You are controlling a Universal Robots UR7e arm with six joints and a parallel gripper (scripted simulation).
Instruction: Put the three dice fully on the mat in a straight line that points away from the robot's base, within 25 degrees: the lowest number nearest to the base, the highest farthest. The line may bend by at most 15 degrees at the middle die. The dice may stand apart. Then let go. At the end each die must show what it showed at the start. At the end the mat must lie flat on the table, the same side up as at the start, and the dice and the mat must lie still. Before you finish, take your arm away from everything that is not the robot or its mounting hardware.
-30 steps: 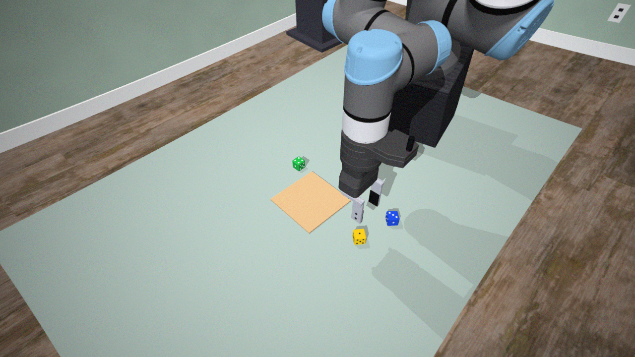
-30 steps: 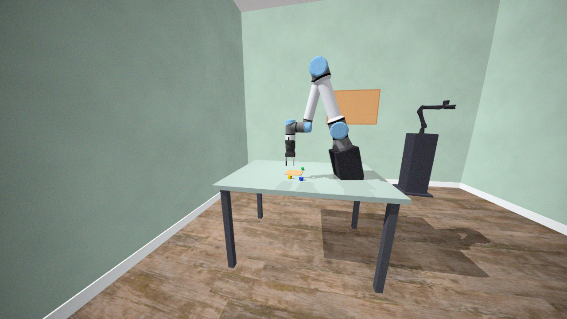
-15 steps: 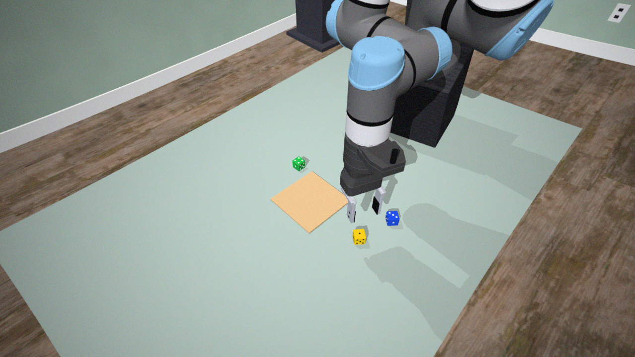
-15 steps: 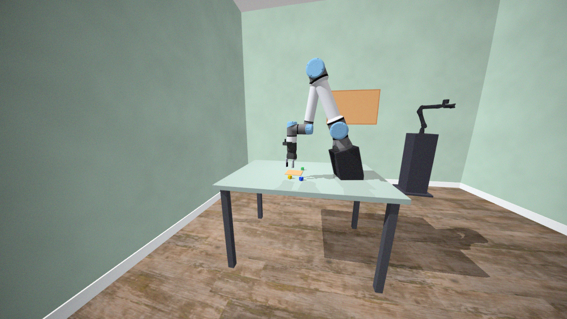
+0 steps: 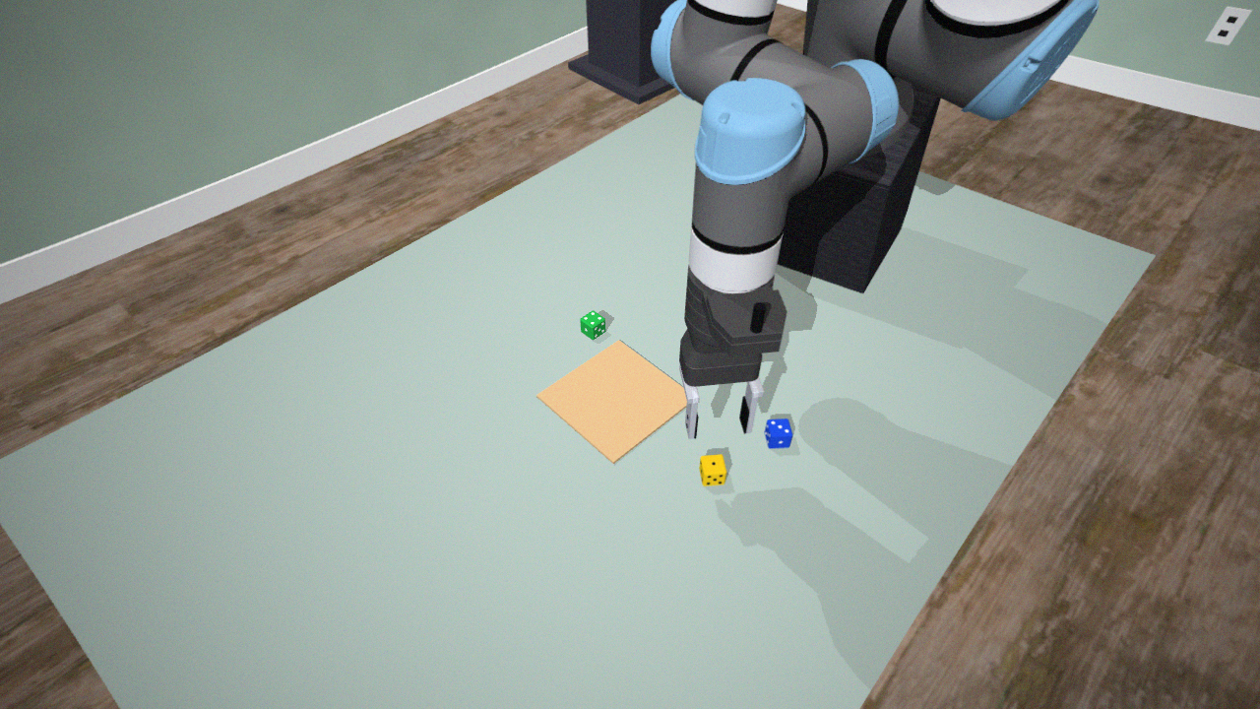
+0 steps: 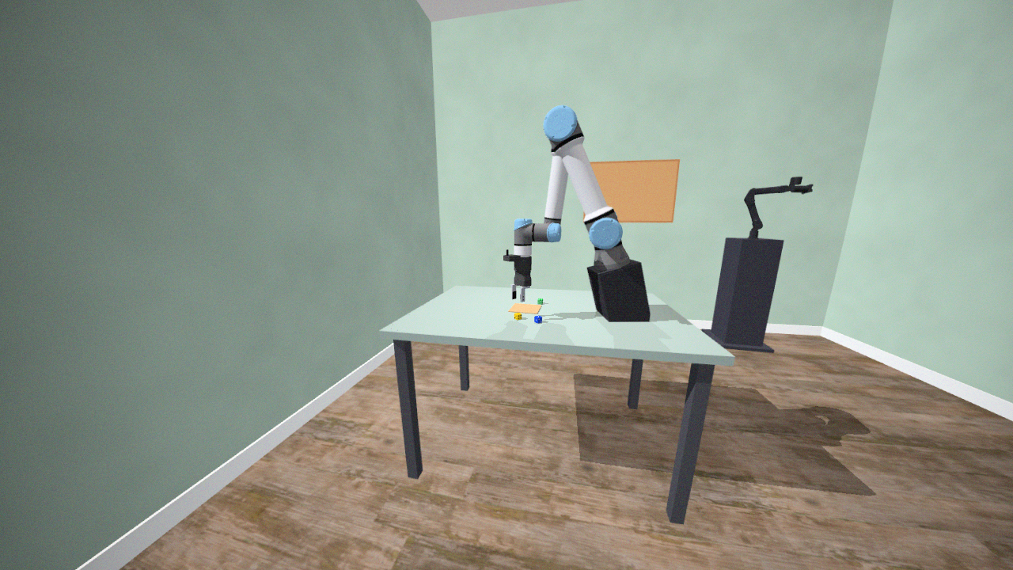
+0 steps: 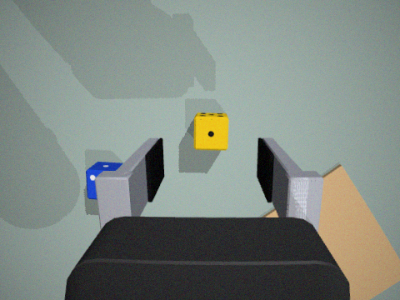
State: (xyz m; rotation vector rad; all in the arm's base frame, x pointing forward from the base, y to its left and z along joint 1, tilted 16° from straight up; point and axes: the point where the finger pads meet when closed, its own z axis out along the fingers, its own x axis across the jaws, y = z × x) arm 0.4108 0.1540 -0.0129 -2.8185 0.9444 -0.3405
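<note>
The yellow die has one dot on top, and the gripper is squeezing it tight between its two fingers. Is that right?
Not quite: the gripper is open and isn't squeezing anything, as the wrist view shows. The yellow die does have one dot on top.

Green walls [image 6: 708, 92] with white baseboards [image 6: 233, 471] surround a pale green table [image 5: 352, 529] [image 6: 453, 332] standing on a brown wood floor [image 5: 1145, 529] [image 6: 510, 488].

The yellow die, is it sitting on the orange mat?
No, the yellow die sits on the table beside the mat.
</note>
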